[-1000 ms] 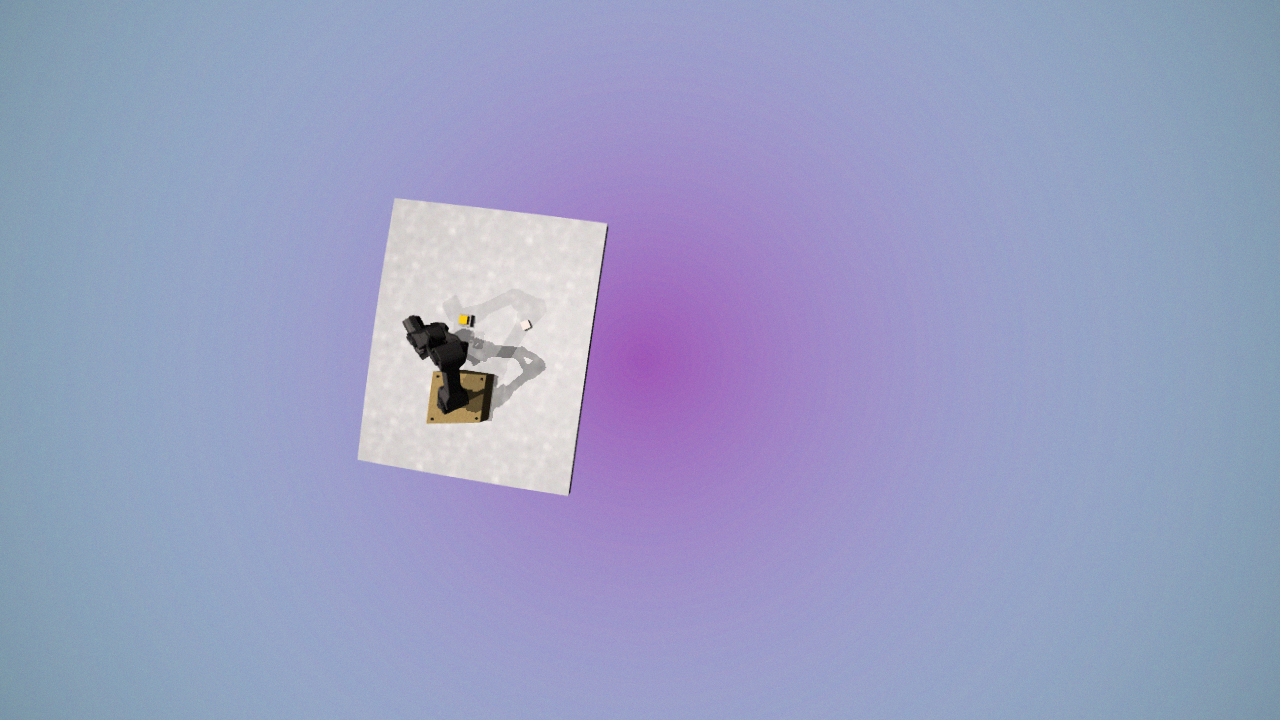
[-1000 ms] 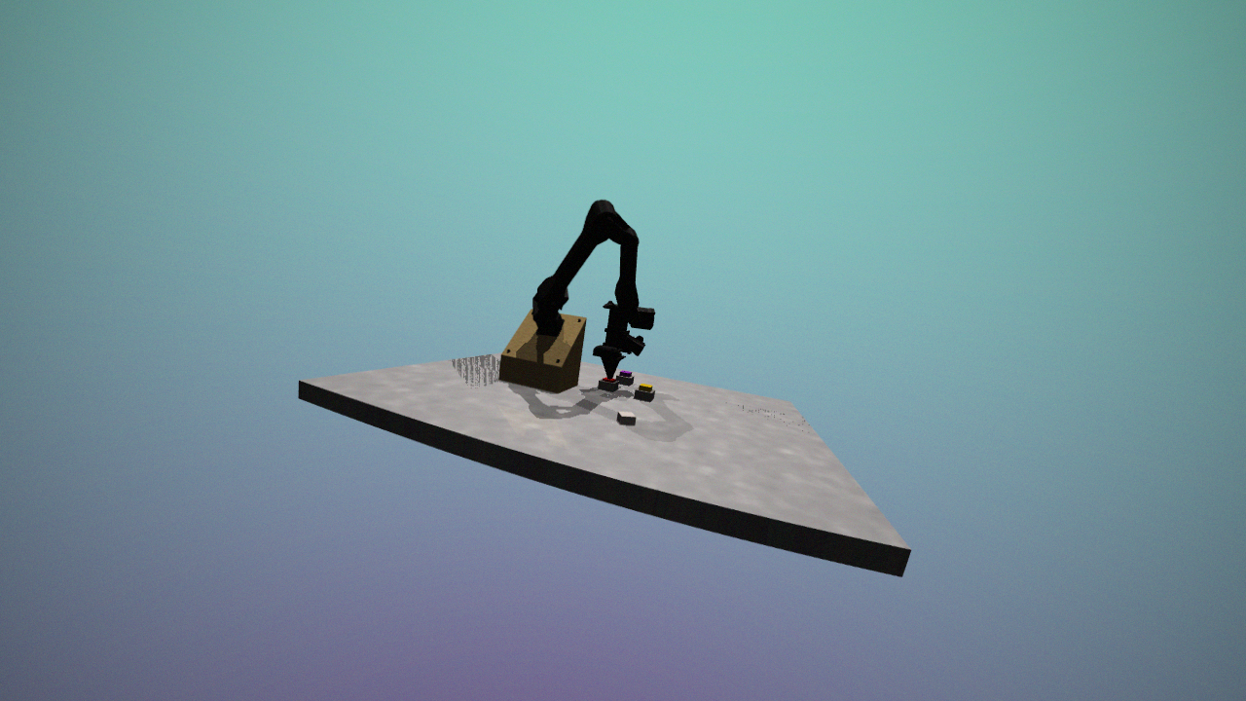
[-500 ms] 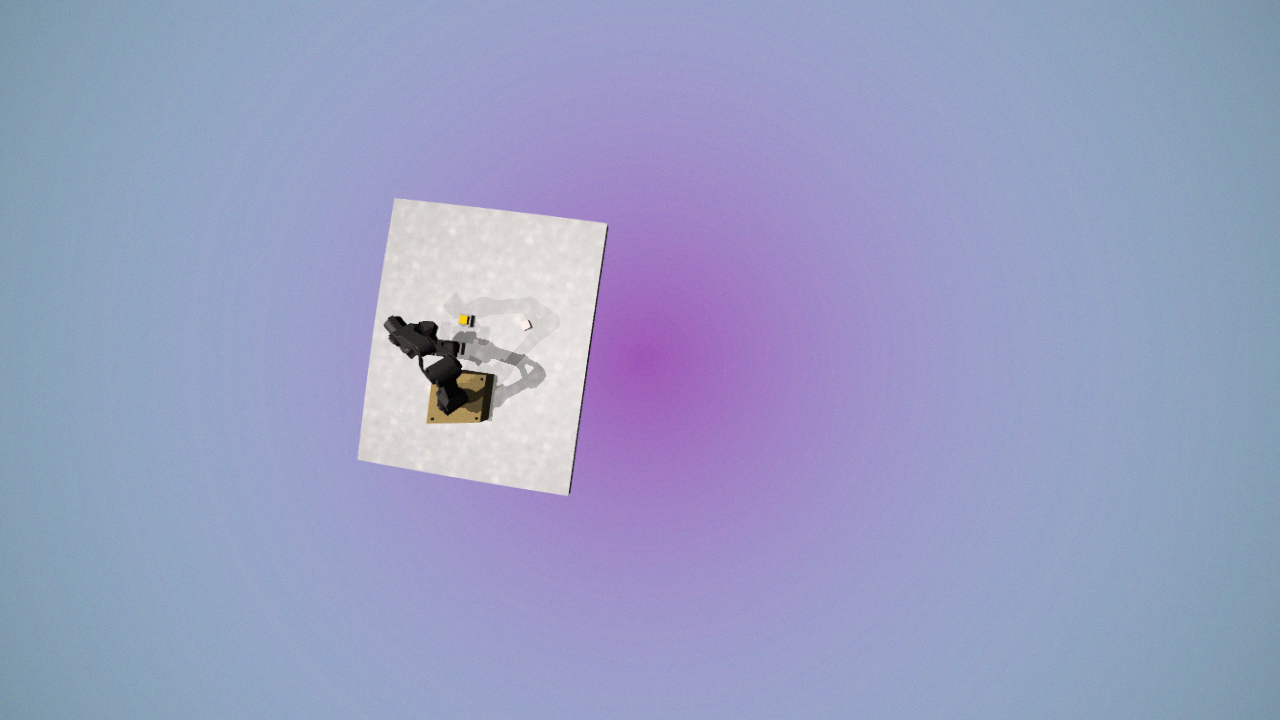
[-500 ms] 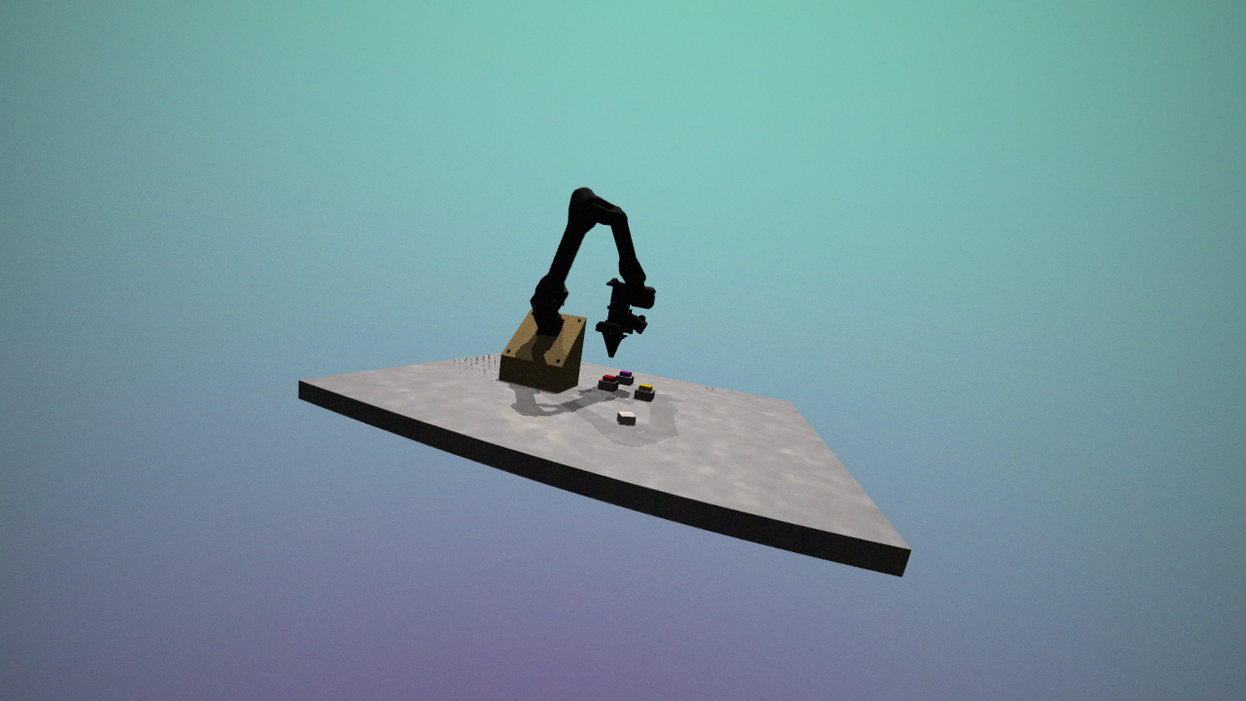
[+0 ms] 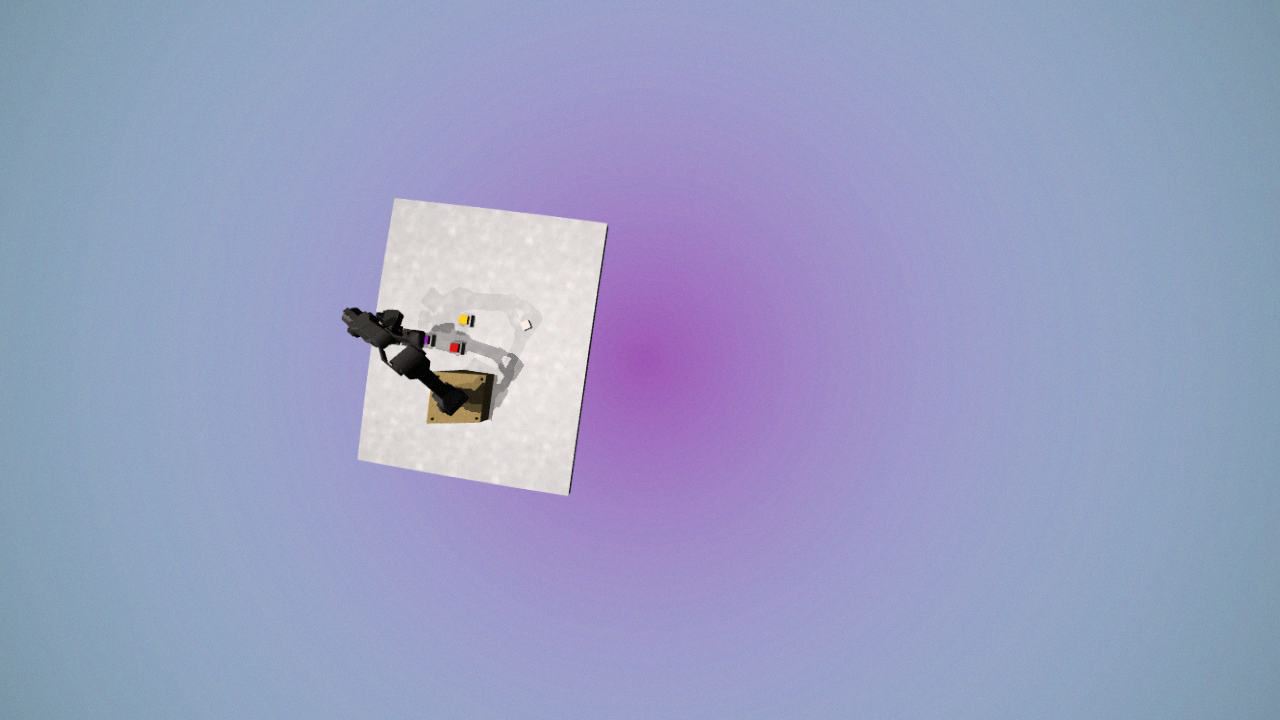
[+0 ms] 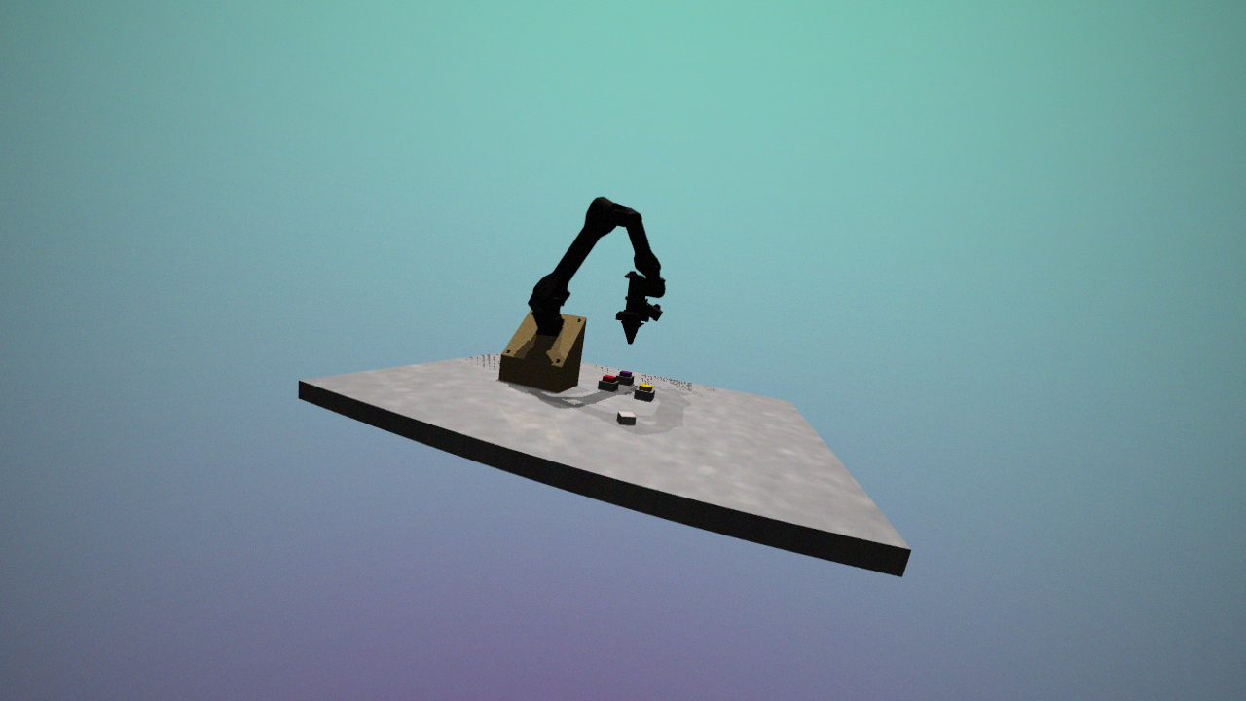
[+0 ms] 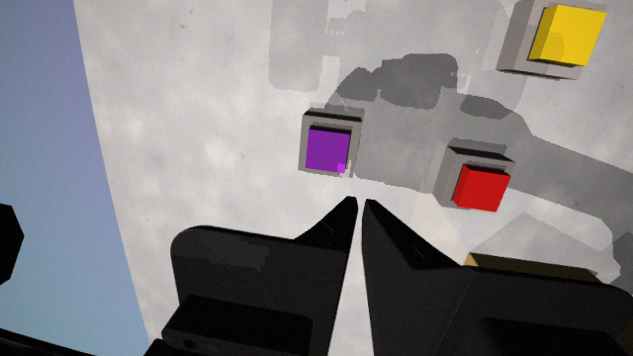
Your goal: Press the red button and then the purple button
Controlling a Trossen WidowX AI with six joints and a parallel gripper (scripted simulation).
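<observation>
My gripper [image 7: 358, 207] [image 6: 630, 342] is shut and empty, pointing down, well above the table in the exterior view. The purple button [image 7: 327, 150] [image 6: 625, 374] sits in a grey housing; in the wrist view it is just beyond the fingertips and slightly left. In the top view the arm partly covers the purple button [image 5: 426, 341]. The red button [image 7: 482, 188] [image 5: 455, 347] [image 6: 608, 378] stands raised in its housing, to the right of the fingertips in the wrist view. The fingers touch neither button.
The yellow button [image 7: 569, 35] [image 5: 464, 319] [image 6: 645, 387] is at the upper right of the wrist view. A white block [image 5: 526, 325] [image 6: 626, 418] lies farther off on the table [image 5: 501, 250] [image 6: 740, 461]. The arm stands on a wooden base [image 5: 442, 411] [image 6: 535, 375]. A table edge shows at the left of the wrist view.
</observation>
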